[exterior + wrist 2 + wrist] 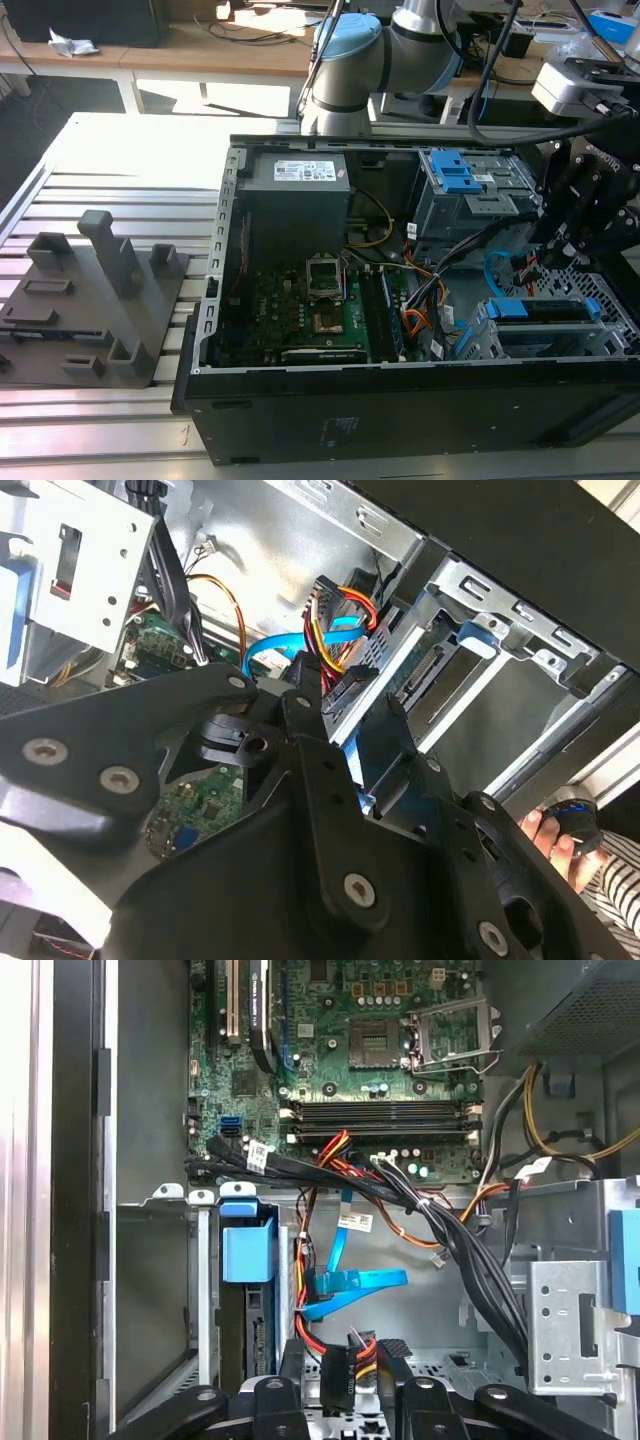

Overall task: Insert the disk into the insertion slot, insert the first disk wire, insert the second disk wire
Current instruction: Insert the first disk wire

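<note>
The disk (545, 312) sits in the insertion slot (520, 348), the perforated cage at the exterior view's right of the open computer case (400, 425). The blue ends of its caddy show at either side. Seated this way, its connector edge faces into the case, where the cables can reach it. The case lies on its side on the slatted tabletop (110, 150), so its open side faces up and the arm can come down into it from above. The gripper (338, 1352) hangs just behind the disk's back edge. In both wrist views its fingers (292, 1365) stand close on either side of the dark plug of the first disk wire (340, 1380), a bundle of red, yellow and black strands. I judge the gripper to be open, not clamped on that plug. I cannot tell whether the plug is pushed home. The second disk wire (352, 1285), flat and light blue, lies folded just beside the plug, between the disk and the motherboard (370, 1080), within reach but not held. In the second wrist view a person's hand (552, 832) holds a small dark device outside the case, well apart from the work.
</note>
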